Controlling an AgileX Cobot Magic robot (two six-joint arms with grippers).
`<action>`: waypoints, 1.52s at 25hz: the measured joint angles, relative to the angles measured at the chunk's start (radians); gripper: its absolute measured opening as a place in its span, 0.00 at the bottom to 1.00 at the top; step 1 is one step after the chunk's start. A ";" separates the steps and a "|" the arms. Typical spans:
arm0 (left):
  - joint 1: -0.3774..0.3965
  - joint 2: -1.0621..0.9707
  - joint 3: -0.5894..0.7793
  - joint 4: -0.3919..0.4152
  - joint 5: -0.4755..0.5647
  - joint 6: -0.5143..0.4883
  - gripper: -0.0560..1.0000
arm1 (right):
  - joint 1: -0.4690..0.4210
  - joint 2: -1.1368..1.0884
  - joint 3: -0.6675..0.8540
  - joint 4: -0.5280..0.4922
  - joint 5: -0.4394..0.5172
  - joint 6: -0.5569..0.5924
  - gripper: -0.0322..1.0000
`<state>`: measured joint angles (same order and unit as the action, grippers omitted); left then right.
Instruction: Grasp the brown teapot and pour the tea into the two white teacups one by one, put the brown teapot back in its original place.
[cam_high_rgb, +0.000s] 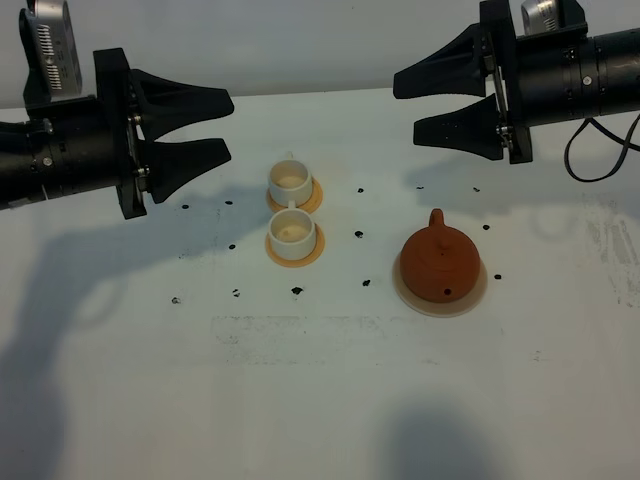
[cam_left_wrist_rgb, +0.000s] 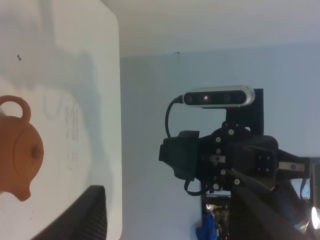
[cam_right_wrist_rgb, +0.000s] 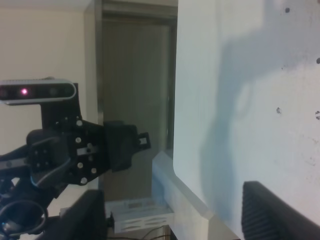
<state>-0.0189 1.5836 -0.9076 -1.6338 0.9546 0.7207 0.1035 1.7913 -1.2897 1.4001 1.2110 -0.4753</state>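
We look down on a white table (cam_high_rgb: 320, 400) with two black robot arms reaching in from either side. The teapot (cam_high_rgb: 437, 262), squat, round and terracotta brown, sits centred on its pale coaster (cam_high_rgb: 479, 295), lid (cam_left_wrist_rgb: 31, 150) on, with nothing touching it. Its loop handle (cam_high_rgb: 437, 216) points to the table's far edge and its short spout (cam_left_wrist_rgb: 23, 193) to the near one. To the teapot's left, well apart from it, stand two white cups, the far cup (cam_high_rgb: 290, 178) and the near cup (cam_high_rgb: 291, 232), each on a small orange disc (cam_high_rgb: 300, 262). The right gripper (cam_high_rgb: 405, 105) hangs in the air beyond the teapot and a little to its left, jaws spread wide and holding nothing. The left gripper (cam_high_rgb: 228, 124) hangs farther left, past the cups, likewise spread and empty. We cannot see any tea: the lid hides the teapot's inside, and the cups show only cream within. We judge the teapot to be fired clay: stiff, brittle, fairly heavy if full, with a matte skin that should not slip much. The handle looks like the place to take hold, pinched across the loop so the teapot can tip towards its spout. The lid probably sits loose and could slide off in a steep pour. The cups look light and easy to knock.
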 joint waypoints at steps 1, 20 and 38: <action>0.000 0.000 0.000 0.000 0.000 0.000 0.54 | 0.000 0.000 0.000 -0.001 0.000 -0.001 0.57; 0.000 0.000 0.000 0.000 0.000 0.000 0.54 | 0.000 0.000 0.000 -0.015 0.001 -0.005 0.57; 0.000 0.000 0.000 0.000 -0.002 0.000 0.54 | 0.000 0.000 0.000 -0.029 0.000 -0.005 0.57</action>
<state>-0.0189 1.5836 -0.9076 -1.6338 0.9524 0.7207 0.1035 1.7913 -1.2897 1.3713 1.2109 -0.4804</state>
